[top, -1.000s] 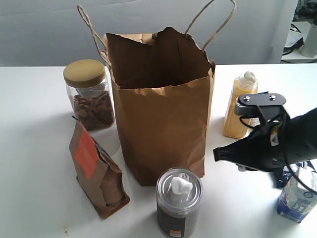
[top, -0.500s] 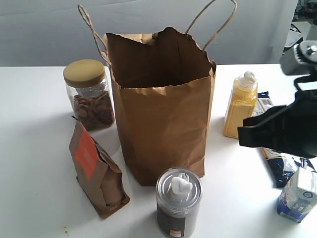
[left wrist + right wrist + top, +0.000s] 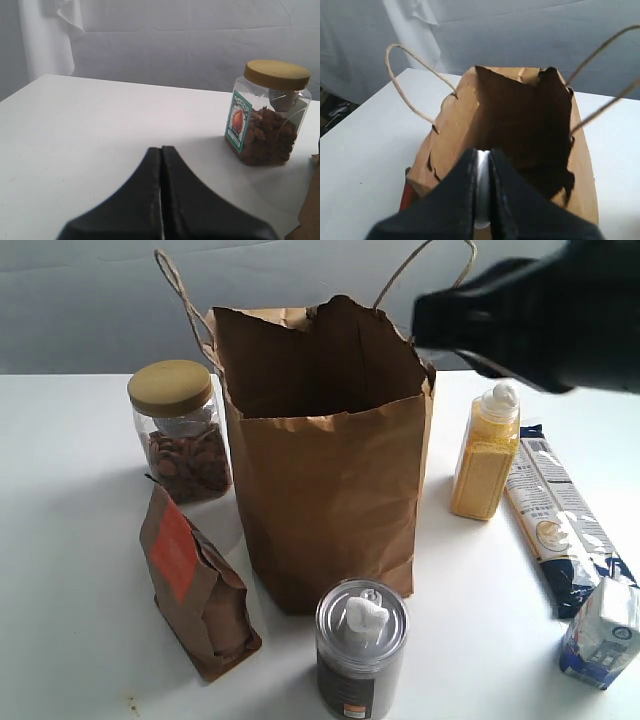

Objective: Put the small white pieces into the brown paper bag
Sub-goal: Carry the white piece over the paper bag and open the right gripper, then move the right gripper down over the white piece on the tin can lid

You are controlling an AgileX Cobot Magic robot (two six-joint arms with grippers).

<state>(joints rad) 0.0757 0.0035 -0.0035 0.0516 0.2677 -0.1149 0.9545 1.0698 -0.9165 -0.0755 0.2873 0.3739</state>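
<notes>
One small white piece [image 3: 482,186] is clamped in the right gripper [image 3: 428,322], now raised from low beside the brown paper bag [image 3: 330,490] to above its mouth, ready for release; another piece [image 3: 362,615] lies on the can [image 3: 358,665] before the bag; left gripper [image 3: 161,150] clenched, empty

Gripper [image 3: 161,151] closed; tan-lidded nut jar [image 3: 267,117] upright on white table [image 3: 75,130].

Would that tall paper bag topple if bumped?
Probably floppy: the brown paper bag is thin, creased paper with a torn rim, so its walls should buckle. It stands tall with nothing visible inside, so a nudge might tip or slide it.
</notes>
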